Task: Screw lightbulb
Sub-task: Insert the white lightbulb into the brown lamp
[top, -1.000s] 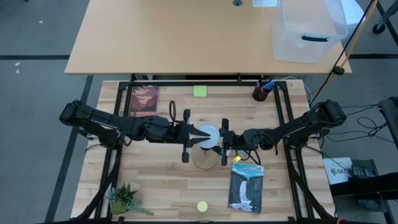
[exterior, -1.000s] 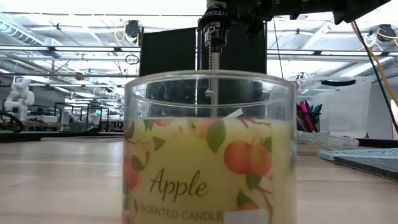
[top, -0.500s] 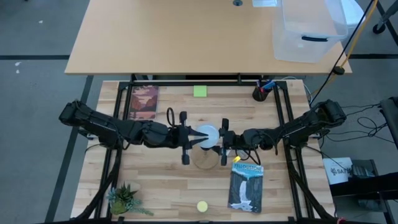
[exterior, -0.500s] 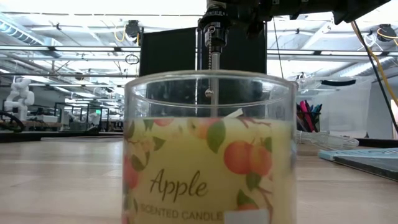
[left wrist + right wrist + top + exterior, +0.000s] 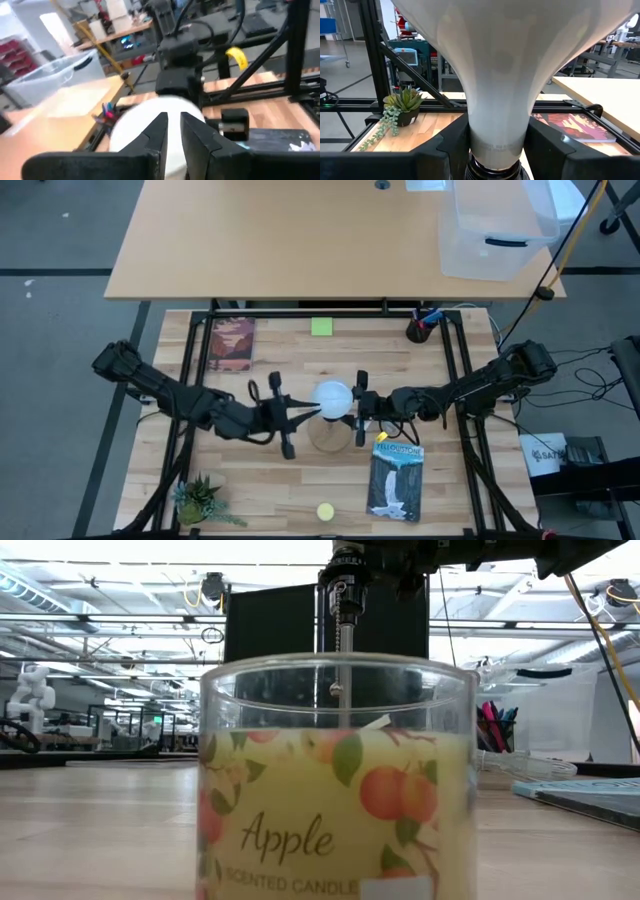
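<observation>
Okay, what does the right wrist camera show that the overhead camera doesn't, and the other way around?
Only the right wrist view shows the right gripper's fingers clamped on the lightbulb's narrow neck, just above a black socket.

Only the high view shows the layout: the left gripper beside the globe, fingers nearly together, the wooden base, two books, the green note, the yellow disc, the pen cup.

Both show the lightbulb, the right gripper and the succulent.
</observation>
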